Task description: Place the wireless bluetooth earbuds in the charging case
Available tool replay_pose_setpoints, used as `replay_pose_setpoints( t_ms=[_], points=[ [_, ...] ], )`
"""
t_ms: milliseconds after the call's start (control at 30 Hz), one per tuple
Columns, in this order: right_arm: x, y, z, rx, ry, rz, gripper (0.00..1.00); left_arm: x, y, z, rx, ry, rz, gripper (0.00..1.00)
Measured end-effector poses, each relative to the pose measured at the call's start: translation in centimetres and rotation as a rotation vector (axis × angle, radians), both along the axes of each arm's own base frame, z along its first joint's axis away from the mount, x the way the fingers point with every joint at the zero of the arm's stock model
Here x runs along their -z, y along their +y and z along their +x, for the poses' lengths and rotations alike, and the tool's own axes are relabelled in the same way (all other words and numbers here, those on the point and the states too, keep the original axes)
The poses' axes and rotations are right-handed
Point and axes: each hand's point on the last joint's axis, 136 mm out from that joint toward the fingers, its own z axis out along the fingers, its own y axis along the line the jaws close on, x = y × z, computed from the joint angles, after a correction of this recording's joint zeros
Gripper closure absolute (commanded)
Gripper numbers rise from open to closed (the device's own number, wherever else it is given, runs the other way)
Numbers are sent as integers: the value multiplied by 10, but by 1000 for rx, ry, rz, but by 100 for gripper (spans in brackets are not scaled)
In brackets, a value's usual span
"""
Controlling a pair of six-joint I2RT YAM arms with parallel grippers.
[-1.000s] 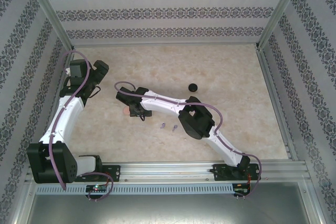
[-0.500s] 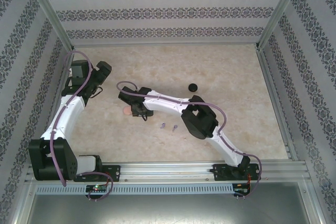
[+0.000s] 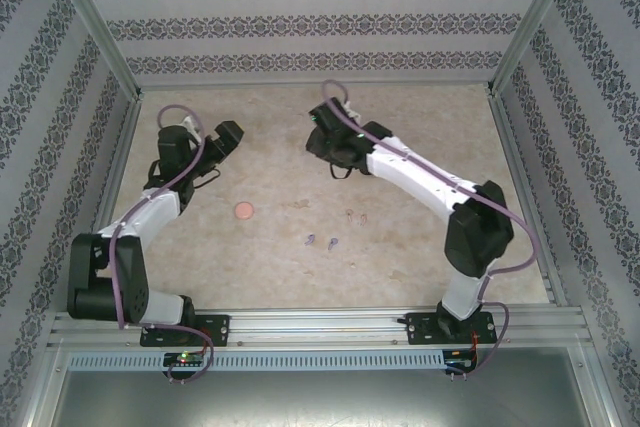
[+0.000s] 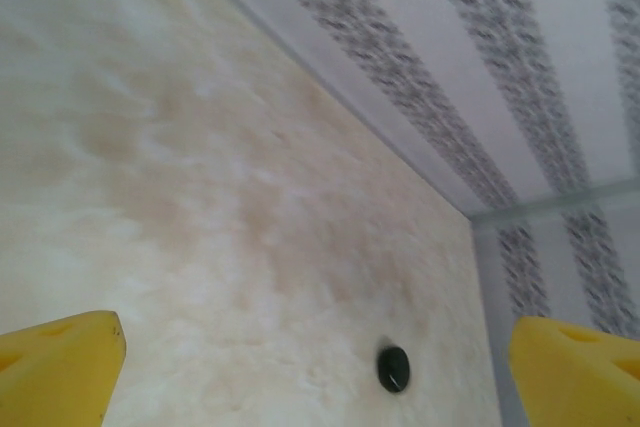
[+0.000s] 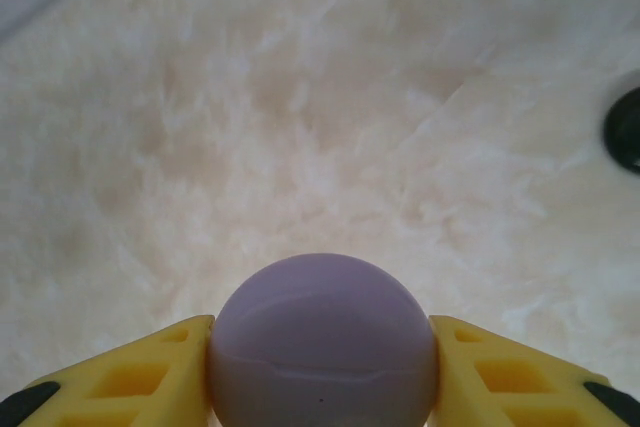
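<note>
My right gripper (image 5: 322,372) is shut on a round purple charging case (image 5: 322,342), its lid closed, held well above the marble table. From above, this gripper (image 3: 325,144) is at the back middle. Two tiny purple earbuds (image 3: 321,242) lie near the table's centre, with two pale pink earbuds (image 3: 355,215) just behind them. My left gripper (image 3: 226,137) hovers at the back left. In the left wrist view it (image 4: 318,372) is open with nothing between its yellow fingers (image 4: 60,367).
A round pink case (image 3: 243,210) lies on the table left of the earbuds. A black round case (image 4: 393,369) sits ahead of my left gripper; its edge (image 5: 626,129) lies to the right of the held purple case. Patterned walls (image 3: 320,27) enclose the table.
My right arm has swung from beside the pink case up to the back middle, leaving the pink case uncovered. My left gripper has shifted a little to the right.
</note>
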Motion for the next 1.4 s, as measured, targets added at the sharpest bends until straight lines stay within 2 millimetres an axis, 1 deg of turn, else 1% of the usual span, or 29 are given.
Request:
replay_pose_setpoints(
  t_ms=[133,233,333,400,500,667,767,900,1033,1267,1400],
  points=[
    [-7,-33,11,117,-8,113,65,2,-59,3,174,-87,-17,1],
    [-12,-49,17,187,-12,190,65,6,-100,-3,285,-133,-15,2],
    [-16,-59,19,252,-13,273,65,9,-138,-13,382,-179,-11,5],
    [-17,-62,19,290,-10,337,65,12,-157,-18,428,-196,-12,8],
    [-13,-63,21,325,14,412,65,17,-180,-19,474,-215,-18,13],
    [-14,-56,21,327,41,492,65,16,-205,-11,516,-250,-35,23],
    [-15,-51,21,312,48,526,65,10,-218,-8,539,-276,-47,27],
    [-10,-47,17,301,72,541,65,-1,-232,-8,573,-315,-62,32],
    [-9,-45,16,290,80,550,65,-6,-241,-5,586,-334,-71,37],
    [-13,-40,17,269,75,571,65,5,-250,-3,602,-316,-73,41],
    [-13,-40,16,267,78,573,66,1,-255,-2,607,-335,-81,44]
  ],
)
